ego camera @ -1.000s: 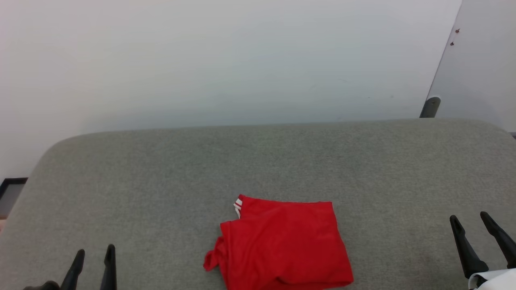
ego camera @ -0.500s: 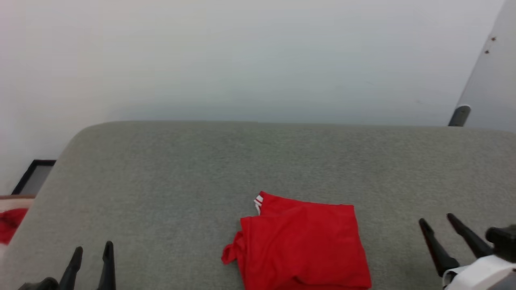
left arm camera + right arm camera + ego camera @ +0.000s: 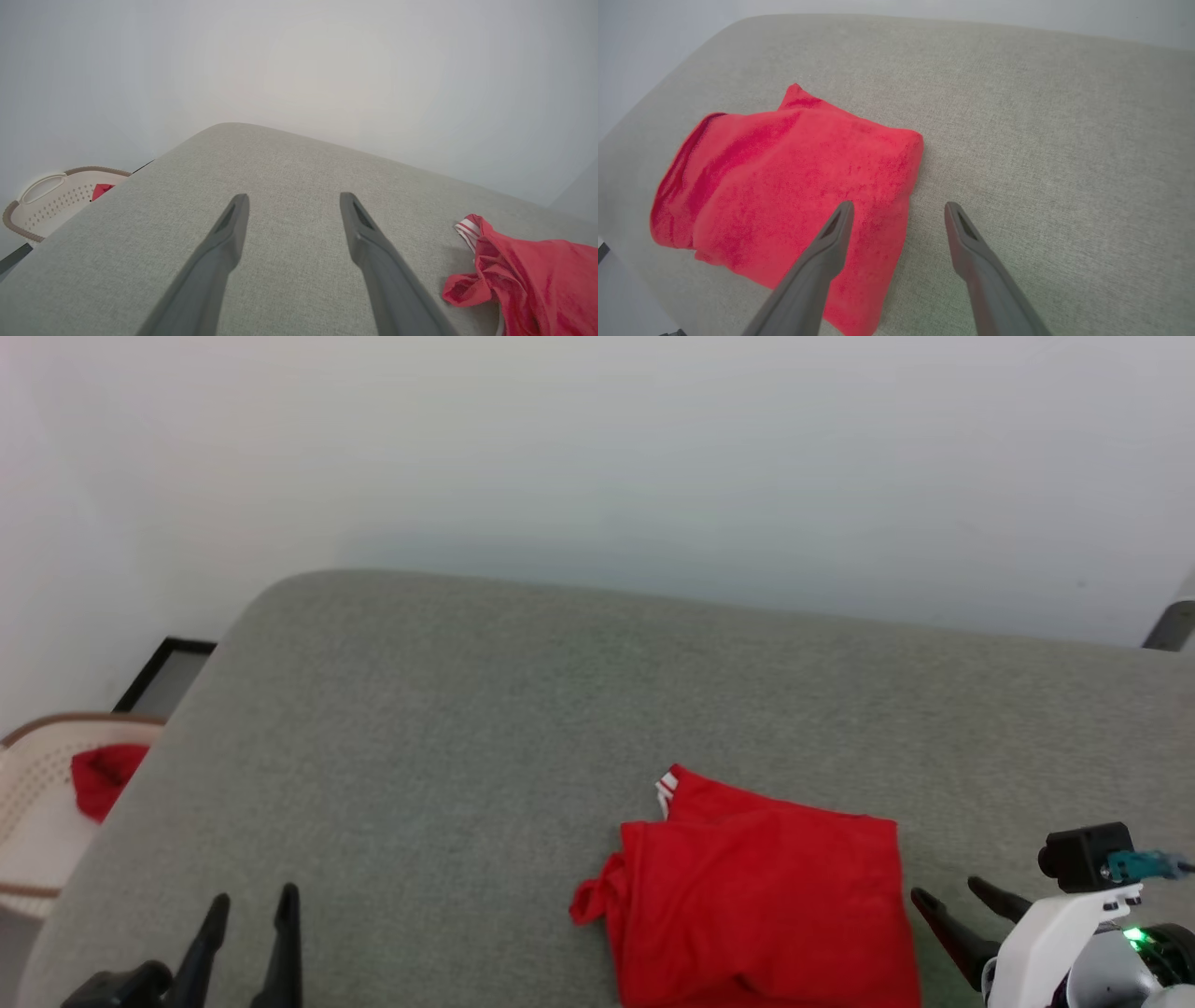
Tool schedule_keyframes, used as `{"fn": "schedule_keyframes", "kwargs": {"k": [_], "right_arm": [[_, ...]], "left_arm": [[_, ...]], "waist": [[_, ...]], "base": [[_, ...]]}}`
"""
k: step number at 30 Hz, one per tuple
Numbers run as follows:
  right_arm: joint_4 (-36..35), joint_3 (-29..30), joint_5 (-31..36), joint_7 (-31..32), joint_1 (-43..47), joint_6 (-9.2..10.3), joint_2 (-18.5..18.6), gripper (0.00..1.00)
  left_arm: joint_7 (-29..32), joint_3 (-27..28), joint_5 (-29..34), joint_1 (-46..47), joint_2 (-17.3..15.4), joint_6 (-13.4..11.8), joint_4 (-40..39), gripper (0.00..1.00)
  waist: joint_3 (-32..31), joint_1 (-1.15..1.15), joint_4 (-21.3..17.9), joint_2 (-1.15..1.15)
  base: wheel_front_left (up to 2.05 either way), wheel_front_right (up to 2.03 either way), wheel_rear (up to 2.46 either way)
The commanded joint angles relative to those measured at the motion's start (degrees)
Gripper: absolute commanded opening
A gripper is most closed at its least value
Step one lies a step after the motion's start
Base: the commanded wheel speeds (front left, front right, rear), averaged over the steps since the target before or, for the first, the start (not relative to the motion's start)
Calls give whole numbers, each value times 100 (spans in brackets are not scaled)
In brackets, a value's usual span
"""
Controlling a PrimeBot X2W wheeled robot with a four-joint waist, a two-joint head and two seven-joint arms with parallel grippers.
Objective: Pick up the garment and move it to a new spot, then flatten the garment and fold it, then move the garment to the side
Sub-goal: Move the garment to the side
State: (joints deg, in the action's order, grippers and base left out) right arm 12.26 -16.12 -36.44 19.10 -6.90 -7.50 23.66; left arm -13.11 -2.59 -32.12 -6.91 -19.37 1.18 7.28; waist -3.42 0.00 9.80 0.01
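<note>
At the near edge, the left gripper [image 3: 255, 894] hangs over the grey surface [image 3: 448, 709], fingers apart and empty. The right gripper [image 3: 948, 888], likewise spread and empty, sits just beside the folded red garment [image 3: 761, 896], which lies on the surface's near right part. Off the left edge, a pale basket [image 3: 28, 821] holds a red cloth [image 3: 98, 779].

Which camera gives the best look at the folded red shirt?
The right wrist view: the shirt lies close and nearly whole. The head view cuts off its near edge; the left wrist view catches one bunched end with striped trim at its right border.
</note>
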Motion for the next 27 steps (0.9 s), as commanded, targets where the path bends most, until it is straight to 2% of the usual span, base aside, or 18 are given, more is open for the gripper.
{"fn": "schedule_keyframes", "kwargs": {"k": [1,9,20,21,22,27], "right_arm": [[31,11,-50,63,-71,2,1,100],[271,-9,-77,1110,-365,2,-71,100],[921,-229,15,1871,-994,2,-279,100],[960,-307,36,1930,-1045,2,-269,45],[994,-342,11,1965,-1081,2,-275,0],[1025,-485,-163,2104,-1263,1,-146,0]], "left_arm": [[-3,-12,33,68,15,10,1,100],[-32,-181,42,339,150,63,86,100],[-142,-307,63,785,357,192,393,100],[-147,-305,66,810,368,197,416,100],[-153,-303,70,828,377,208,436,100],[-176,-274,89,886,419,232,526,100]], "waist": [[112,0,116,-1],[528,0,316,-1],[936,0,511,-1],[948,0,520,-1],[957,0,525,-1],[945,0,521,-1]], "base": [[0,0,0],[0,0,0],[0,0,0],[0,0,0],[0,0,0],[0,0,0]]}}
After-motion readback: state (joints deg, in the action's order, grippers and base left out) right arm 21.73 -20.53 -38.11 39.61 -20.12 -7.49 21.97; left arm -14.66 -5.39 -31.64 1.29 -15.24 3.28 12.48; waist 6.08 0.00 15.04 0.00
